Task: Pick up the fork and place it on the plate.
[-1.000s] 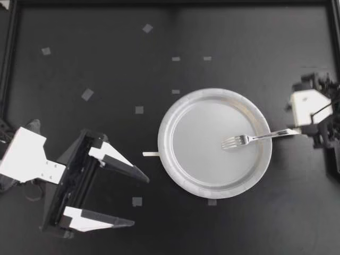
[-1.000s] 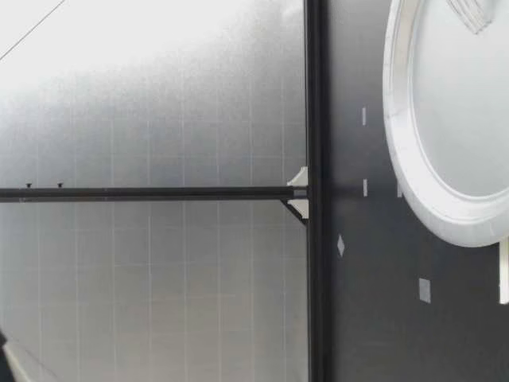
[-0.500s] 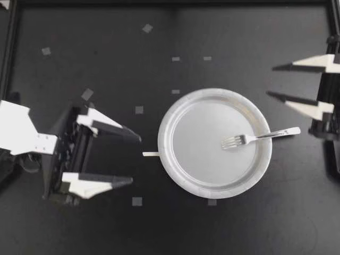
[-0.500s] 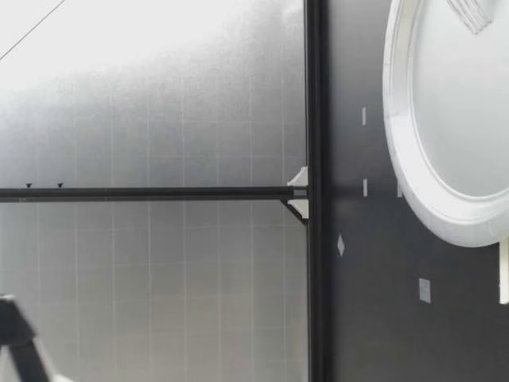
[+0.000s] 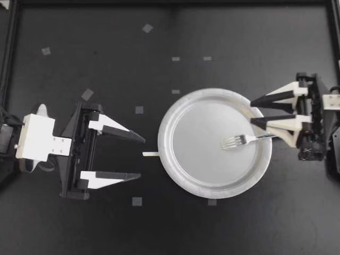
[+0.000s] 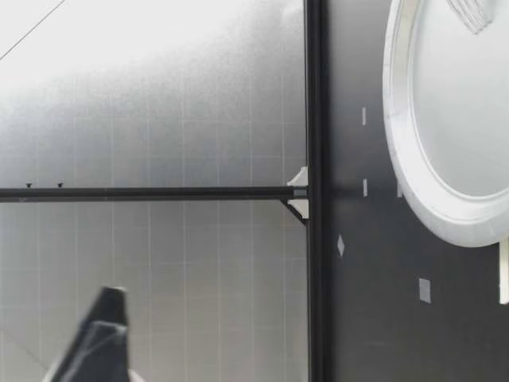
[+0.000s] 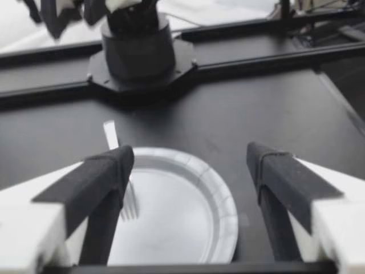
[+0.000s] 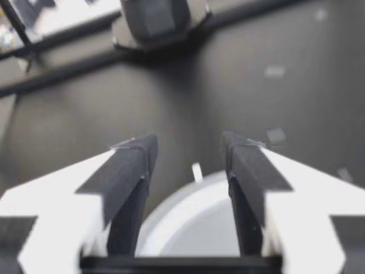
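**Plate** [image 5: 166,159]: white, round, with a raised rim. It lies flat on the black worktop [image 5: 239,42], right of centre.

**Fork** [image 5: 243,139]: metal, lying in the plate's right half. The tines point left toward the plate's middle and the handle runs right toward the rim. The handle's end is hidden under the right pincer. In the left wrist view the fork [image 7: 129,204] has its tines toward that camera and its handle reaching past the far rim.

**Right pincer** [image 5: 251,111]: over the plate's right rim, pointing left. Its fingers stand a narrow gap apart. One finger crosses the fork's handle in the top view; whether it touches cannot be told. In the right wrist view the black pads [image 8: 128,171] are parted, with the plate's edge below them.

**Left pincer** [image 5: 142,158]: just left of the plate, not touching it, pointing right. Its fingers are spread wide.

**White strip** [image 5: 150,153]: thin, on the worktop at the plate's left edge, ahead of the left pincer's gap.

**Tape squares** [image 5: 87,94]: small, pale, scattered on the worktop left of and beyond the plate.

**Frame rail** [image 5: 170,2]: black, along the worktop's far edge.

**Dark arm part** [image 6: 99,342]: in the low view, raised above the worktop. Which arm it belongs to cannot be told.
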